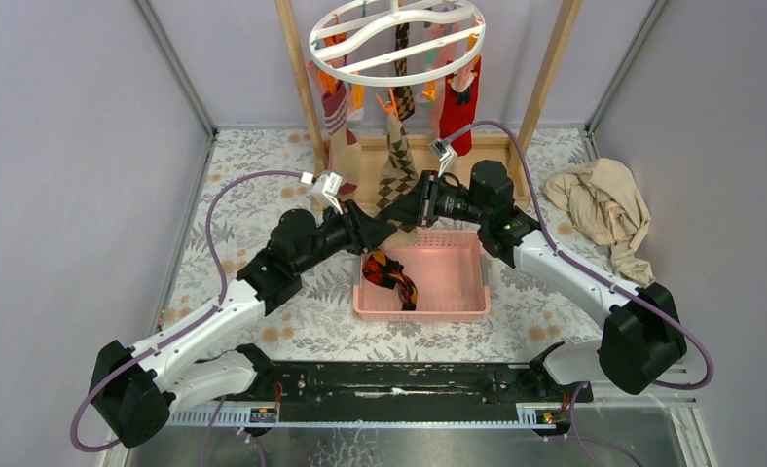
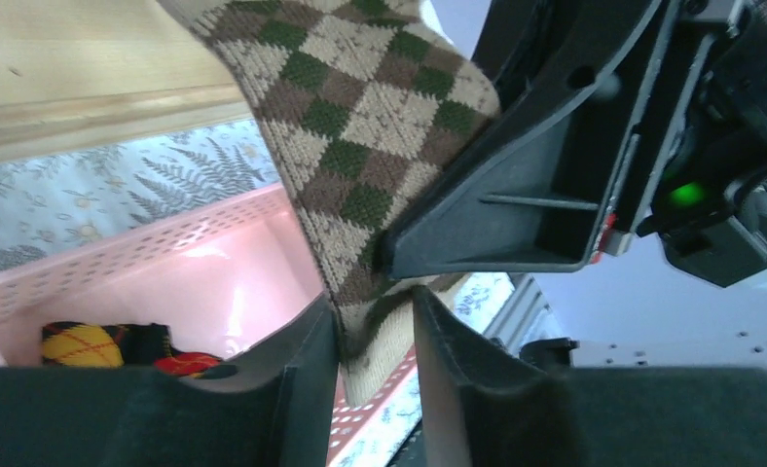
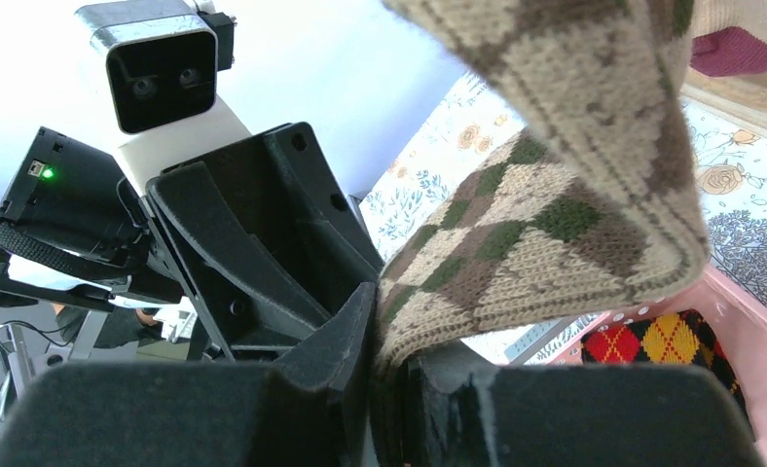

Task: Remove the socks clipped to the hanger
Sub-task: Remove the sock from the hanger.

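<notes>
The white ring hanger point(image 1: 396, 39) hangs at the top centre with several socks clipped to it, among them a red one point(image 1: 457, 112) and a striped one point(image 1: 334, 109). A brown, green and tan argyle sock point(image 1: 396, 161) hangs down from it to the two grippers, which meet at its lower end above the basket's far rim. My left gripper point(image 1: 382, 228) is closing on the sock's lower edge point(image 2: 360, 117), with the fabric filling the narrow gap between its jaws point(image 2: 375, 311). My right gripper point(image 1: 399, 214) is nearly closed on the same sock point(image 3: 555, 224), with its edge point(image 3: 389, 350) between the jaws.
A pink basket point(image 1: 457, 292) stands below the grippers and holds a red, yellow and black argyle sock point(image 1: 391, 275). The wooden frame's posts point(image 1: 297, 68) flank the hanger. A beige cloth point(image 1: 603, 209) lies at the right. Grey walls close in both sides.
</notes>
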Tool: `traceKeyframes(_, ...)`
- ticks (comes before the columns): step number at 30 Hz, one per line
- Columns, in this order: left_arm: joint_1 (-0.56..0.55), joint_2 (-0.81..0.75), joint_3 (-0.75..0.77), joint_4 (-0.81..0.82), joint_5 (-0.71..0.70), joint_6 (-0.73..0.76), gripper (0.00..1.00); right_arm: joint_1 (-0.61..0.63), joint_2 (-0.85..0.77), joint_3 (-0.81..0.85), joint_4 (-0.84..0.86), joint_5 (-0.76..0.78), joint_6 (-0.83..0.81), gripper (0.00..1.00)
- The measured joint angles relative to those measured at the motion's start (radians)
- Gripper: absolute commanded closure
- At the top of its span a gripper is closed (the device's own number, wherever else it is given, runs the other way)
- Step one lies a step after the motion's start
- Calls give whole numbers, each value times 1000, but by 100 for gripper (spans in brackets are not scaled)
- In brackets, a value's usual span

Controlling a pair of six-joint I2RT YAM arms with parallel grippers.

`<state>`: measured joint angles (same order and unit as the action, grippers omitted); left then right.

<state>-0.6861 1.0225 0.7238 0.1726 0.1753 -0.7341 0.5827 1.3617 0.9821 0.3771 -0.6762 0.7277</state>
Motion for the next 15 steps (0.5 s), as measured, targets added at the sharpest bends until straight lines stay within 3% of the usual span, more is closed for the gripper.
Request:
traceKeyframes(5,0,0,0,15,27,0,96,0,0,-2,4,0,3,75)
traceKeyframes(10,0,-10,1,-2,29,8,99,0,0,-2,-13,10,-18,58)
traceKeyframes(15,0,-30,19,-69,18,17,98,0,-8,21,-150,98,-107,41)
